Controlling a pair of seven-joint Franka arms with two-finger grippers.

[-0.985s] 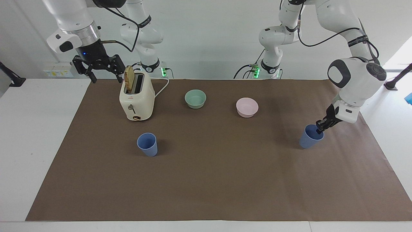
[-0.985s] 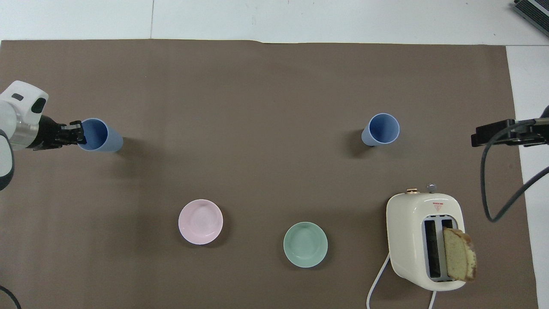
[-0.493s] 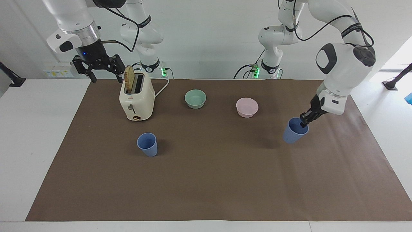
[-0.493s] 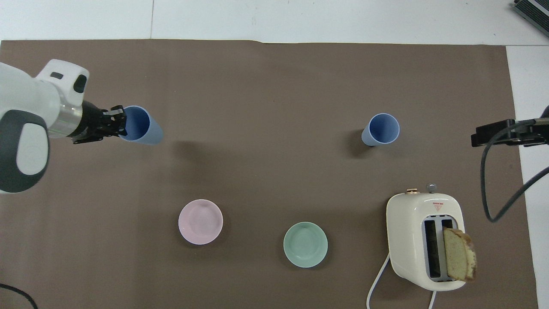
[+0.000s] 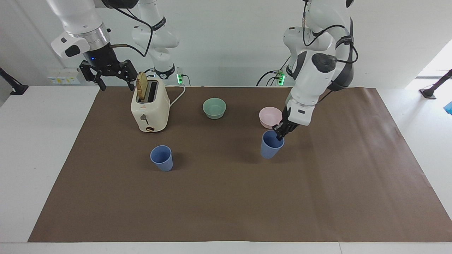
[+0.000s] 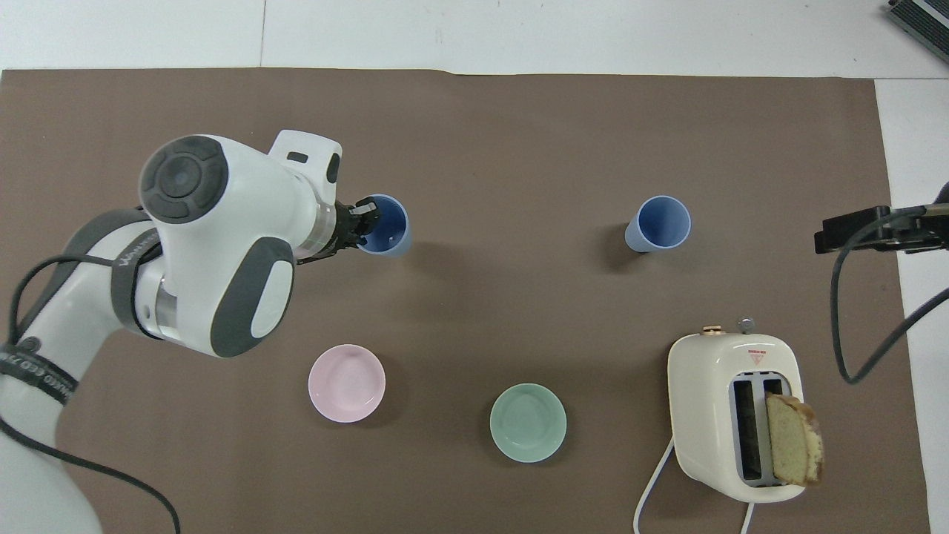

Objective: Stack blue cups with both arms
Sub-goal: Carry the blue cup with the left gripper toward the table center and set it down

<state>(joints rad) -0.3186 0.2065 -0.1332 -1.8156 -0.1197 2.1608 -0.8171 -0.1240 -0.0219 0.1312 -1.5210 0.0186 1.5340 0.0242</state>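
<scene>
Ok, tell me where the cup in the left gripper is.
The left gripper pinches the held blue cup by its rim, clear of the brown mat, just beside the pink bowl.

bread [image 5: 142,85] in toaster [image 5: 150,109], bowls [image 5: 214,108] beside

Bare mat [image 5: 219,155] lies between the two blue cups [image 5: 161,158].

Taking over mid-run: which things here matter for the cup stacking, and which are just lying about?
In the job:
- blue cup gripped at its rim by the left gripper
- second blue cup on the mat

Lying about:
- toaster with bread
- green bowl
- pink bowl
</scene>
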